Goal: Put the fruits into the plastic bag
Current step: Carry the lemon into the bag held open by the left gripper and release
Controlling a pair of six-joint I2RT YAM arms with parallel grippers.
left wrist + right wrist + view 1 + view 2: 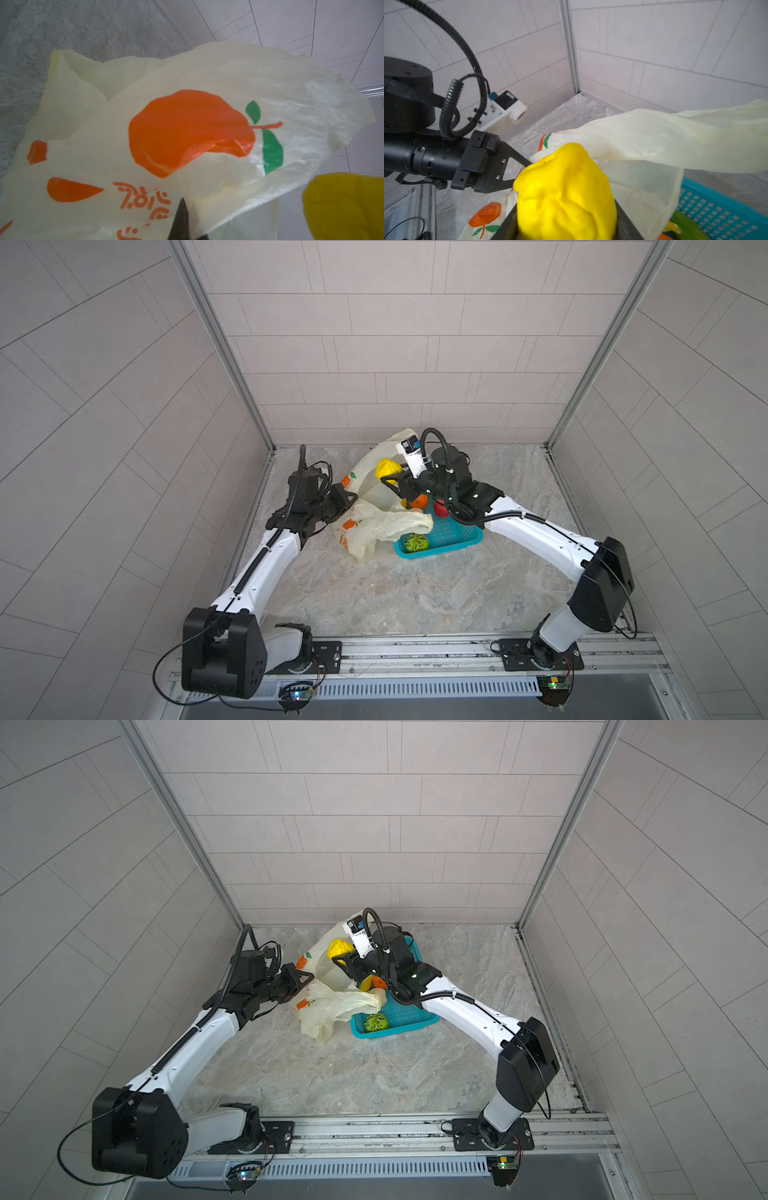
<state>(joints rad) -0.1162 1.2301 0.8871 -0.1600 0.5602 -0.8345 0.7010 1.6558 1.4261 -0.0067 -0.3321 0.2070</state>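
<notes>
Transfer under way: yellow fruit [387, 468] poised at the plastic bag [374, 524].
Right hand [392, 479] grips it; left hand [347, 499] pinches the rim; green ball [416, 542], orange fruit [420, 502] and red fruit [440, 509] lie in the basket [457, 533].

Looks like a robot test cell in a lab: boxed in on three sides by grey tile-patterned panels [374, 323] in aluminium framing [221, 344], floored with a marble-look tabletop [415, 593], fronted by a metal mounting rail [415, 649] with bare circuit boards [552, 684].
</notes>
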